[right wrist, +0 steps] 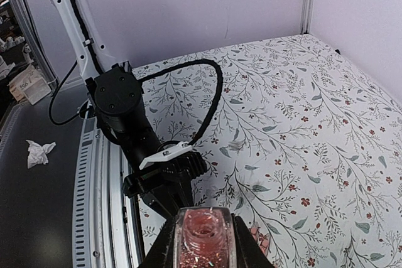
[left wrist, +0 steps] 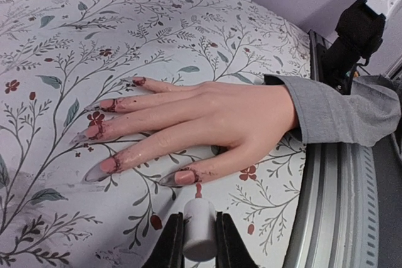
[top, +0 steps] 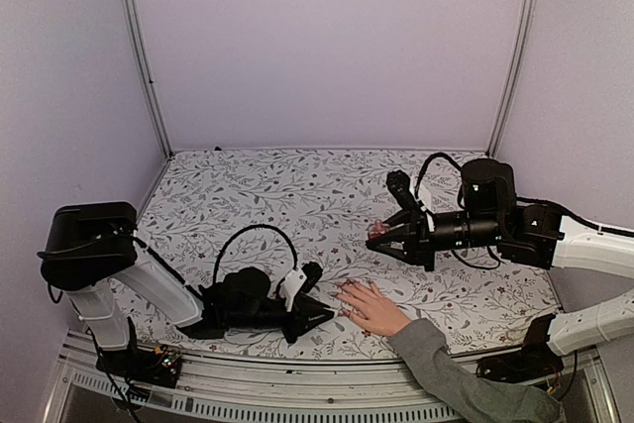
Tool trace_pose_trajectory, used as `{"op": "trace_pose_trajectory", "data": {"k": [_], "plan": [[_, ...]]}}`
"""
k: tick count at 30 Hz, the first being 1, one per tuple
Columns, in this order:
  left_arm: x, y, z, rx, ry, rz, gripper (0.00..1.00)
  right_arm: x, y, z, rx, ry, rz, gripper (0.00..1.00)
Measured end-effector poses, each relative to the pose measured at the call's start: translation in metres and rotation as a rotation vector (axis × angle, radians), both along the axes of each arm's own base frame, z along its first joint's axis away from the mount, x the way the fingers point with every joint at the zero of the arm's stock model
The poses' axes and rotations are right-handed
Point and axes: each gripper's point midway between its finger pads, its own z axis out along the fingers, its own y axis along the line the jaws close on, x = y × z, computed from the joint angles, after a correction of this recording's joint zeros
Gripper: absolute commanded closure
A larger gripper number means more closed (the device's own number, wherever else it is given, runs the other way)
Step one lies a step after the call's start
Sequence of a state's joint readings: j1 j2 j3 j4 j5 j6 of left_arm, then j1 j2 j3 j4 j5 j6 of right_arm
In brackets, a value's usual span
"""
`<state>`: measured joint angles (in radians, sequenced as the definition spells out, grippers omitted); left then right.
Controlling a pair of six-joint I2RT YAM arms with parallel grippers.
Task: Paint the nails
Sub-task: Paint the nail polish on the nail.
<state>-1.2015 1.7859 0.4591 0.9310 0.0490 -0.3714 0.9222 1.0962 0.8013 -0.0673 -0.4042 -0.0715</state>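
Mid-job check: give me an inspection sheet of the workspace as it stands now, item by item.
Surface: floral cloth covers the table.
Job's things: hand lies flat, palm down, in a grey sleeve. The nails carry patchy red polish, smeared onto the skin. The polish bottle is open, with pink glittery contents. The brush cap is white, its tip by the nearest finger's nail.
Clutter: crumpled tissue off the table, beyond the rail.
Grippers: left gripper shut on the brush cap; right gripper shut on the polish bottle.
Cables: black loop over the left arm; second cable at the right arm.
Surroundings: pale lilac walls, metal frame posts.
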Motion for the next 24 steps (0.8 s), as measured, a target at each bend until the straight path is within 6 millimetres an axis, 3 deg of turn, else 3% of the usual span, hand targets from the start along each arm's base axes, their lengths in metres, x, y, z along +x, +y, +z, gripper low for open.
{"op": "trace_pose_trajectory", "data": {"k": [24], "plan": [[0.0049, -0.0046, -0.0051, -0.017, 0.034, -0.003, 1.00, 0.0001, 0.0001, -0.0004, -0.001, 0.000, 0.000, 1.00]]}}
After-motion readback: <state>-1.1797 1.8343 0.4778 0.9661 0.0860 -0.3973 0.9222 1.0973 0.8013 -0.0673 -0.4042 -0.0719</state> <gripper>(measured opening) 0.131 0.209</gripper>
